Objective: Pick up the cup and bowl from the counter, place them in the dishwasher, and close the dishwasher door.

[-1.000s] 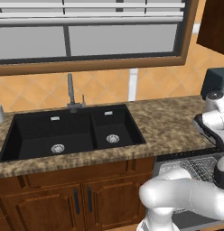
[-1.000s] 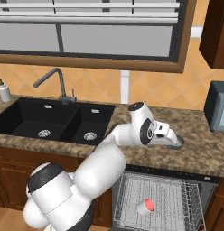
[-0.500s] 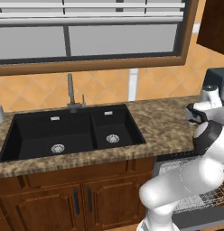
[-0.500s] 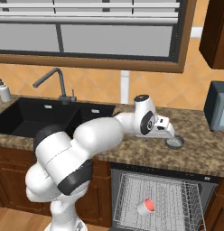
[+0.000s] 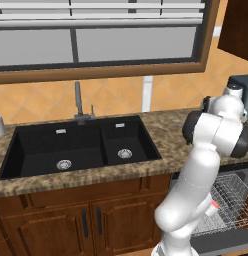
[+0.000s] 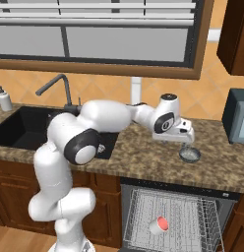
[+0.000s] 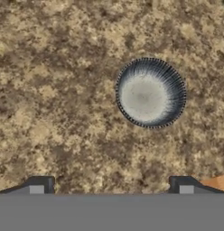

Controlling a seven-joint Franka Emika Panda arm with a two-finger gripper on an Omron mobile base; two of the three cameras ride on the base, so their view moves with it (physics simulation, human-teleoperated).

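A: Seen from the hand: gripper (image 7: 111, 189) spread wide, holding nothing, above the bowl (image 7: 150, 93) on bare counter (image 7: 55, 99).

B: From the right base: bowl near the counter's front edge, cup (image 6: 159, 225) lying in the open dishwasher (image 6: 173, 216).

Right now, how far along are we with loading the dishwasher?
Done: the cup already lies in the dishwasher rack. In hand: the open gripper hovers above the bowl, which sits on the counter, ungrasped. Left: grasp the bowl, load it, then shut the dishwasher door.
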